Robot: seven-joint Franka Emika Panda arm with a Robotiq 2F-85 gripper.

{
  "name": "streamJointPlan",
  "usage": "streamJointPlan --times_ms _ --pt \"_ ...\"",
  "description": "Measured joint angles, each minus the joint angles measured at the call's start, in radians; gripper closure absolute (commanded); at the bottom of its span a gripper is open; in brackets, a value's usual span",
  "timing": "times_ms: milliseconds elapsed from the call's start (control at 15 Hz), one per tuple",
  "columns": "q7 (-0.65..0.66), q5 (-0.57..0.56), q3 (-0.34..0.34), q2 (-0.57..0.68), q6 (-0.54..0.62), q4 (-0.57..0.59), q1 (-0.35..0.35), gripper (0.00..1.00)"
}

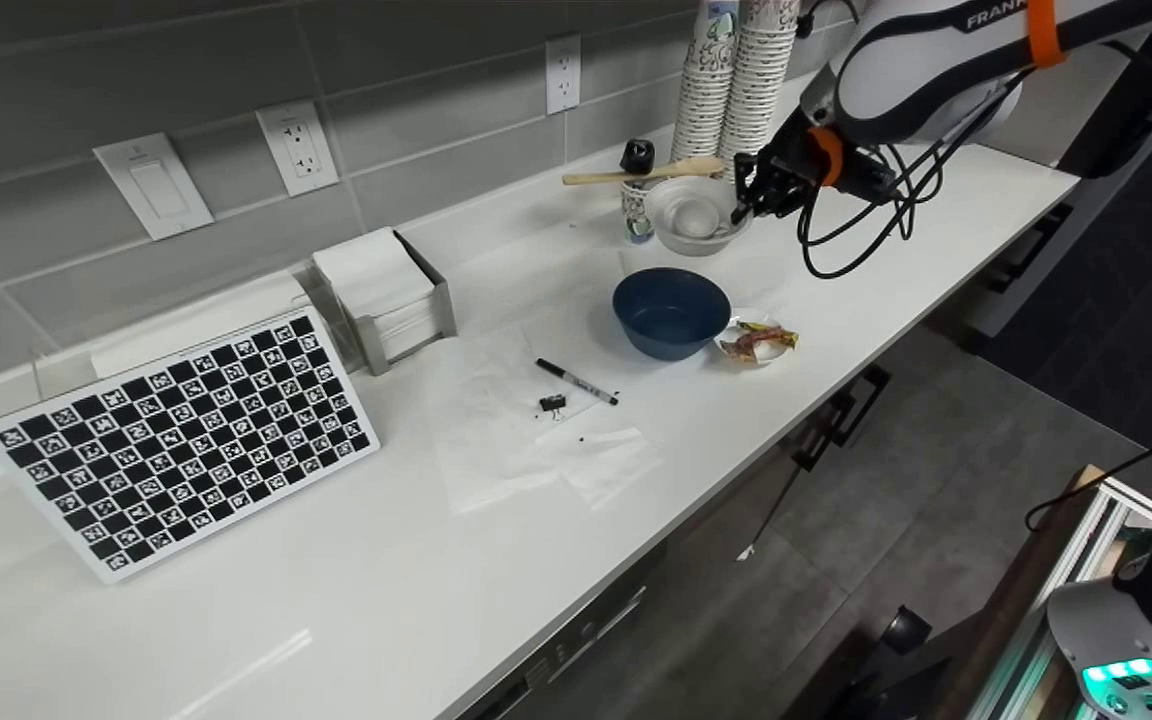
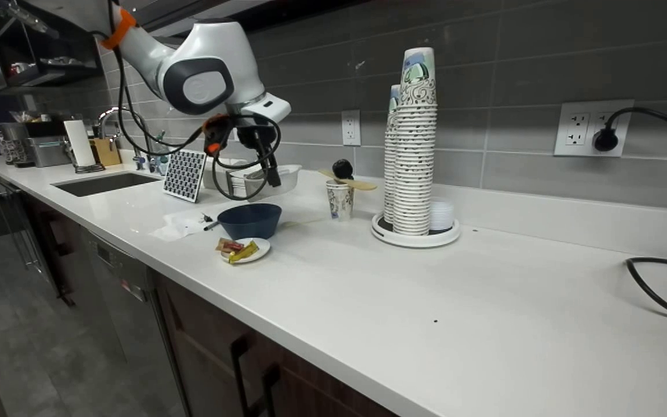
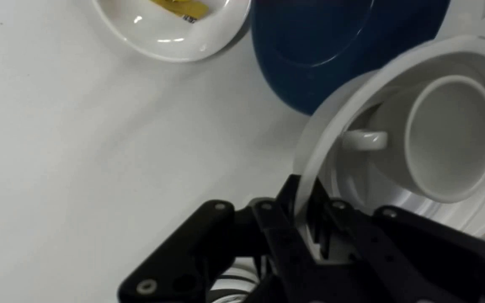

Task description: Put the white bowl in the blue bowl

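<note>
Far left: checkered board (image 1: 176,440) stands tilted on the bench (image 1: 356,560), pattern facing out, presumably for camera calibration. Next, napkin holder (image 1: 371,345) near the tiled wall (image 1: 456,110), likely just where it lives. Marker (image 1: 576,382) lies on its side, looks unrelated. Blue bowl (image 1: 671,325) stands mouth-up on the bench, so it can take the drop from above. White bowl (image 1: 664,228) looks off the bench, beside and above the blue one, not nested yet; a white mug (image 3: 453,139) sits inside, no idea why. Right end: fingers (image 3: 288,191) clamped on the white bowl's rim, nearly together, one inside, one outside. Makes sense for a thin edge, but it's a one-sided hold; I'd expect the mug's weight to tip it.
</note>
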Motion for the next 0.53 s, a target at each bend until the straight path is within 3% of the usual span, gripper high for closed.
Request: streamJointPlan --times_ms 533 --pt "-0.178 -0.004 0.07 0.01 -0.138 0.004 0.036 0.98"
